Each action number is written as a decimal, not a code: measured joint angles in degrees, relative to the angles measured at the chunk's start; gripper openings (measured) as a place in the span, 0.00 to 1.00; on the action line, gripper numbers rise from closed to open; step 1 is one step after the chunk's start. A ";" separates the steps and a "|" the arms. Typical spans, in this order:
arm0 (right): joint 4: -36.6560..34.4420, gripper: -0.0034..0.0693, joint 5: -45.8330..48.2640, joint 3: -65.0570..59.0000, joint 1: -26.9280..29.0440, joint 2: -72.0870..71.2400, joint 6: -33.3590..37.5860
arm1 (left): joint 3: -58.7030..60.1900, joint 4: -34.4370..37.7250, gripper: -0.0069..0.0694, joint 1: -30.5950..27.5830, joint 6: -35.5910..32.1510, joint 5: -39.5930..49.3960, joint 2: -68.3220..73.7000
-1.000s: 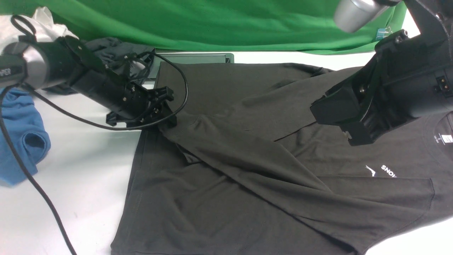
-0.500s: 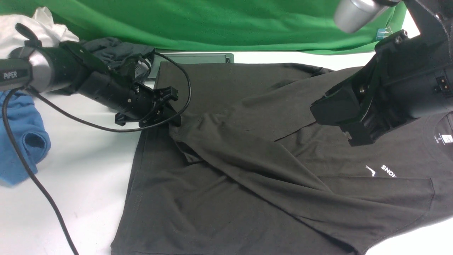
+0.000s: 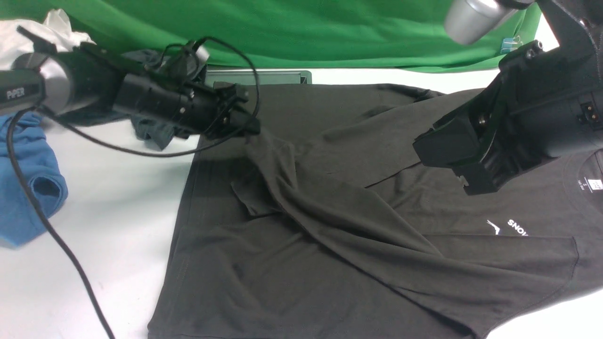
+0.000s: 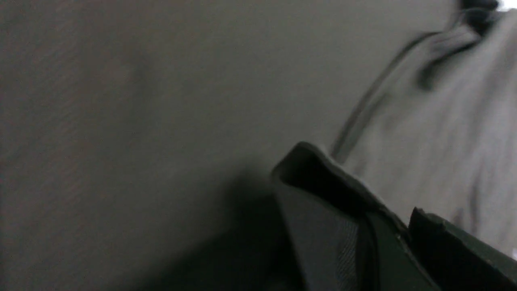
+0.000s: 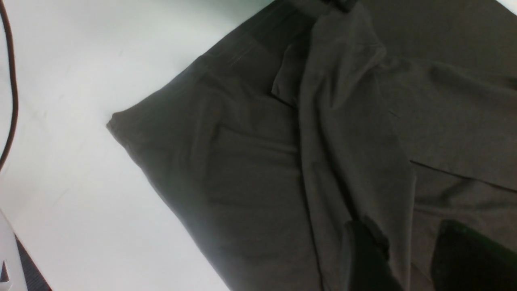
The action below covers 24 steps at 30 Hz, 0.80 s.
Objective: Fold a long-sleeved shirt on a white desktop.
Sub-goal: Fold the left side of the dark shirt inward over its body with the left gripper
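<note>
Left end effector (image 3: 251,128) pinches the black-brown long-sleeved shirt (image 3: 330,212), tented and creased.

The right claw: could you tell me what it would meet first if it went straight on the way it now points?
Most likely the long-sleeved shirt, on the sleeve draped across its body. The open right claw points down at it with nothing between, though depth is unclear.

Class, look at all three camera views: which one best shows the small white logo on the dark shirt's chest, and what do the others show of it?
The front view: the small white printed logo shows plainly on the black-brown knit long-sleeved shirt. Both wrist views show plain shirt fabric, no logo.
</note>
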State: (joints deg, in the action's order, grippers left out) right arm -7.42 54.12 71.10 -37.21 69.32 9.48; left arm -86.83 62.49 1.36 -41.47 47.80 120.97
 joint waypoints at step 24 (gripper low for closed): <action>0.00 0.38 0.00 0.00 0.00 0.00 0.05 | -31.34 -12.86 0.20 9.01 -2.13 9.05 -0.31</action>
State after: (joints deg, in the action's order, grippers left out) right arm -7.42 54.12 71.10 -37.21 69.32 9.53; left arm -118.17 49.63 10.37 -43.61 56.84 120.65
